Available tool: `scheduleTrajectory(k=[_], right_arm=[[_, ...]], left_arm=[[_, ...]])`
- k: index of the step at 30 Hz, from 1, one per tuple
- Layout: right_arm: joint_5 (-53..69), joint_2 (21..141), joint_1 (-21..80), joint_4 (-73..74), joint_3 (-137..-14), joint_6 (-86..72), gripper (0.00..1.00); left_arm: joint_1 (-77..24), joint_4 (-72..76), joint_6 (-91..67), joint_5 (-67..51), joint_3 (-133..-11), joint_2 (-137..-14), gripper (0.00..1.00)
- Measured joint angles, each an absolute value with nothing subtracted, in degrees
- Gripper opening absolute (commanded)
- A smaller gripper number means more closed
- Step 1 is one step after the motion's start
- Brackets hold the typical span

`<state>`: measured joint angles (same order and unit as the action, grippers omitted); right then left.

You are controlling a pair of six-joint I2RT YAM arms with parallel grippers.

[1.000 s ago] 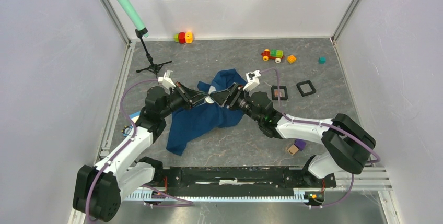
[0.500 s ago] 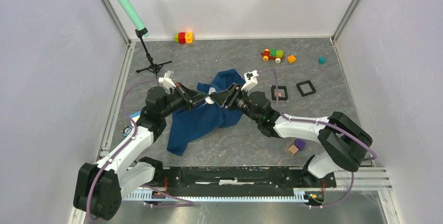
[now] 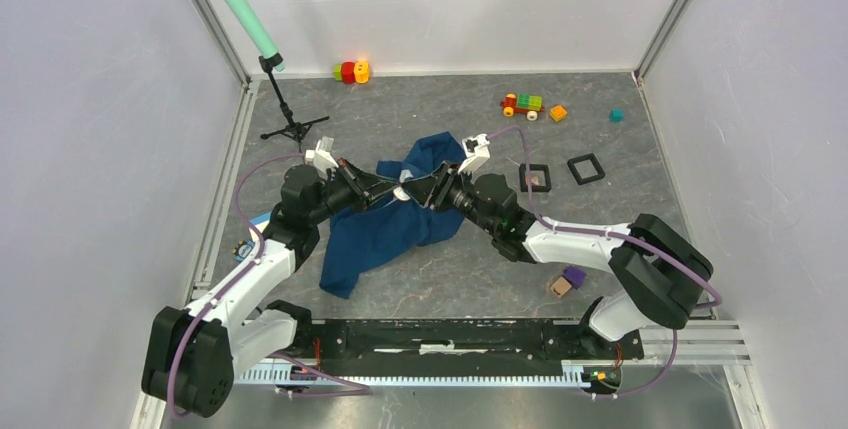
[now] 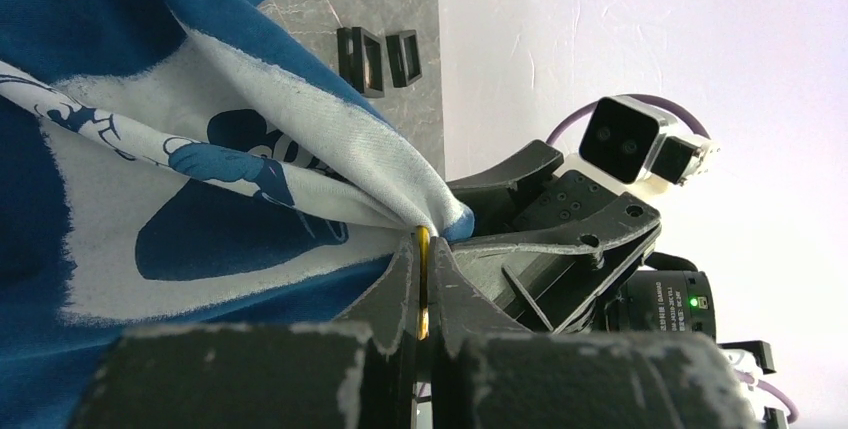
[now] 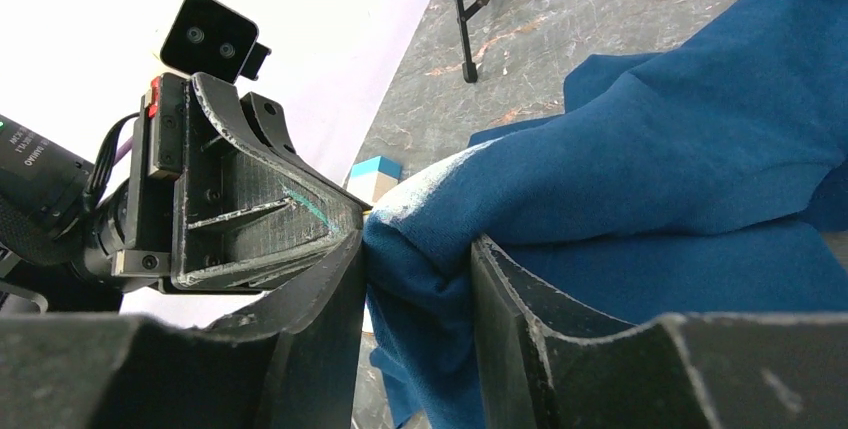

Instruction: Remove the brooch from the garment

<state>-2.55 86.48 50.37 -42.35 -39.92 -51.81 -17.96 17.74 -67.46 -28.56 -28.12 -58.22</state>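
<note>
The garment, a dark blue T-shirt, lies crumpled mid-table, with its printed chest drawn up into a peak between both arms. My left gripper is shut on a thin gold edge, the brooch, at the tip of that peak. In the top view the left gripper meets the right gripper tip to tip. The right gripper faces it, its fingers pressed on either side of a thick fold of the garment. The brooch is hidden in the right wrist view.
A black tripod holding a teal microphone stands back left. Two black square frames lie right of the shirt. A toy train and small blocks sit at the back, purple and tan blocks near right.
The right gripper's jaws have narrowed onto the fold of shirt and the right arm has edged left. The left gripper has kept its place and grip.
</note>
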Motion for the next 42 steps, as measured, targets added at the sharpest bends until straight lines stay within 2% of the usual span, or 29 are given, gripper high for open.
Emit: scheduleTrajectory(k=[27,40,42], right_arm=[[-8.97,84.23,52.69,-39.99,-40.05,-37.76,0.45],[-8.88,80.49,52.75,-34.87,-38.57,-34.63,0.54],[-8.60,80.51,52.75,-34.15,-38.65,-34.68,0.60]], left_arm=[[-17.50,20.01,-74.41,-28.73,-27.73,-60.36,0.02],[-16.29,18.00,-70.78,-28.71,-28.67,-60.18,0.02],[-16.27,17.98,-70.35,-28.71,-28.67,-60.18,0.02]])
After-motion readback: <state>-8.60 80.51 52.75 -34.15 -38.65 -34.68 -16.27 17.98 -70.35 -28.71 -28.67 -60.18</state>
